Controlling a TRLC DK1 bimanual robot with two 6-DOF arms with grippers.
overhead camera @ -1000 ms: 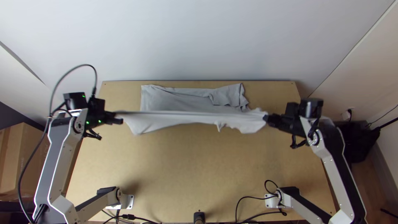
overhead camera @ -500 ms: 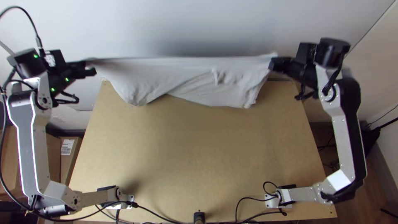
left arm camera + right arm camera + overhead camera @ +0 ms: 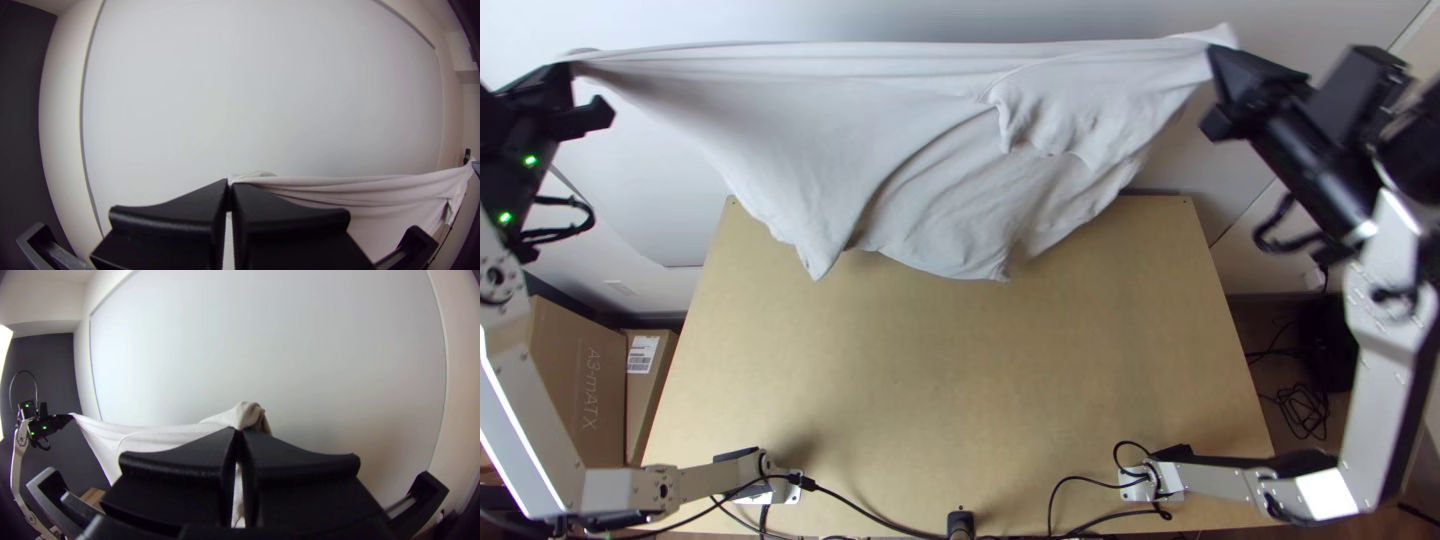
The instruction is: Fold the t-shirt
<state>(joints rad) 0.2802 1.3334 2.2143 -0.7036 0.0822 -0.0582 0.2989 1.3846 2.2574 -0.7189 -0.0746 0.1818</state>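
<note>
In the top view, the t-shirt hangs stretched between 2 grippers across the upper part of the frame. The left gripper, at upper left, has its 2 fingers closed on 1 end of the cloth; the right gripper, at upper right, pinches the other end with its 2 fingers.

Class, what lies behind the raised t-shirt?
Around the t-shirt, pale wall and wooden table show; most of the table's far edge is covered, so anything there cannot be seen.
</note>
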